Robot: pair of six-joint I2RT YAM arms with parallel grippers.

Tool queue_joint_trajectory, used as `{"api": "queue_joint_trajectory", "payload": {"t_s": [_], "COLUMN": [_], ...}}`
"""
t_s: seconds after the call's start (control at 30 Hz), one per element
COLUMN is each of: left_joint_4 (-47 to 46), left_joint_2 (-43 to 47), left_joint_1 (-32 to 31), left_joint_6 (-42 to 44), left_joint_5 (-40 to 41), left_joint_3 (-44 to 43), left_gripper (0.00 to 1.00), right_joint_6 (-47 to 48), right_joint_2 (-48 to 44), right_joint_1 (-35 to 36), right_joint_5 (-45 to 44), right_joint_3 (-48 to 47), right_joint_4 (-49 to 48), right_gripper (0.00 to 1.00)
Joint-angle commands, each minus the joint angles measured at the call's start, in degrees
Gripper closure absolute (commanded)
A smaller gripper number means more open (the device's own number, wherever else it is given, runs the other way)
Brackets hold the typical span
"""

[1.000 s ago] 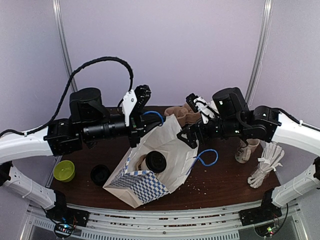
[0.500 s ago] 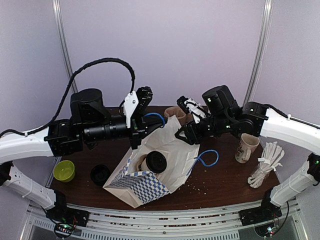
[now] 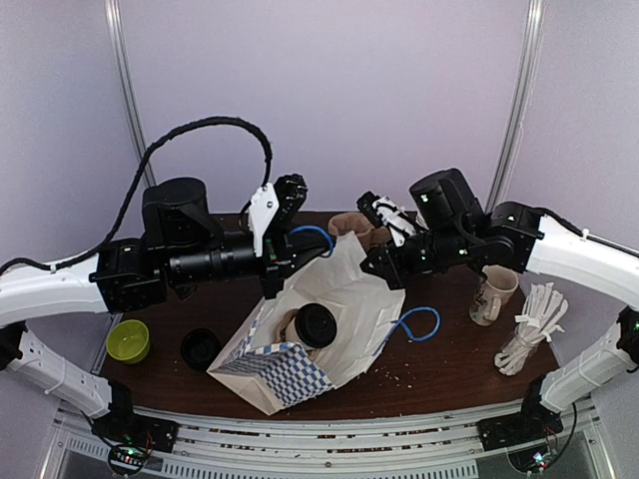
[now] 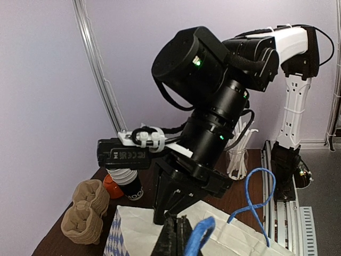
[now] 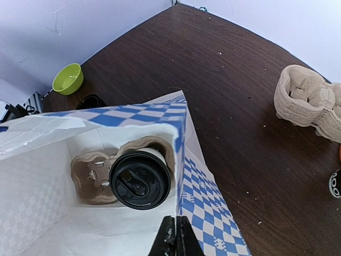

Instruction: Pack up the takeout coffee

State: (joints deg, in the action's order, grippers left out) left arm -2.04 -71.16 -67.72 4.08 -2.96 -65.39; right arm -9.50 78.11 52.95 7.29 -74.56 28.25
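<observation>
Just after standing wide, the right gripper [image 5: 173,239] had snapped its jaws shut at the right rim of the paper bag [image 3: 344,284]; whether paper lay between them could not be told. The left gripper [image 4: 176,237] stayed pinched on the far rim beside a blue handle [image 4: 201,233]. The takeout coffee [image 5: 139,178] sat inside the bag in a cardboard carrier [image 5: 93,173], so packing looked nearly complete.

Only the black lid and part of the white cup of the takeout coffee [image 5: 139,178] show. The rest of its body is sunk in the pulp carrier [image 5: 90,176] inside the paper bag [image 5: 200,194]. The wrist views cut off the closed left gripper [image 4: 175,226] and right gripper [image 5: 172,224] at the bottom edge, so whether their fingers pinch paper cannot be told. The right arm hides most of the stack of cups [image 4: 123,178].
</observation>
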Motion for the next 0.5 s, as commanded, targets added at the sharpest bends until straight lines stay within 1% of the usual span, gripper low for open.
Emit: {"api": "queue_joint_trajectory", "payload": {"t_s": [0.0,0.2,0.47], "left_joint_4": [-2.5,-2.7,-2.6], "left_joint_2": [-0.5,-0.9,-0.9], "left_joint_1": [-0.5,-1.1,-1.3], "left_joint_6": [-0.2,-1.2,-2.1], "left_joint_5": [1.0,1.6,2.3], "left_joint_3": [-2.3,-2.6,-2.4], "left_gripper": [1.0,1.0,1.0], "right_joint_6": [-0.4,0.9,0.7], "right_joint_2": [-5.1,-9.5,-13.0], "right_joint_1": [-0.3,-0.2,-0.2], "right_joint_5": [-4.1,-10.3,-9.3], "right_joint_3": [-1.3,-1.5,-1.3], "right_joint_4": [2.8,6.1,7.2], "right_gripper": [1.0,1.0,1.0]}}
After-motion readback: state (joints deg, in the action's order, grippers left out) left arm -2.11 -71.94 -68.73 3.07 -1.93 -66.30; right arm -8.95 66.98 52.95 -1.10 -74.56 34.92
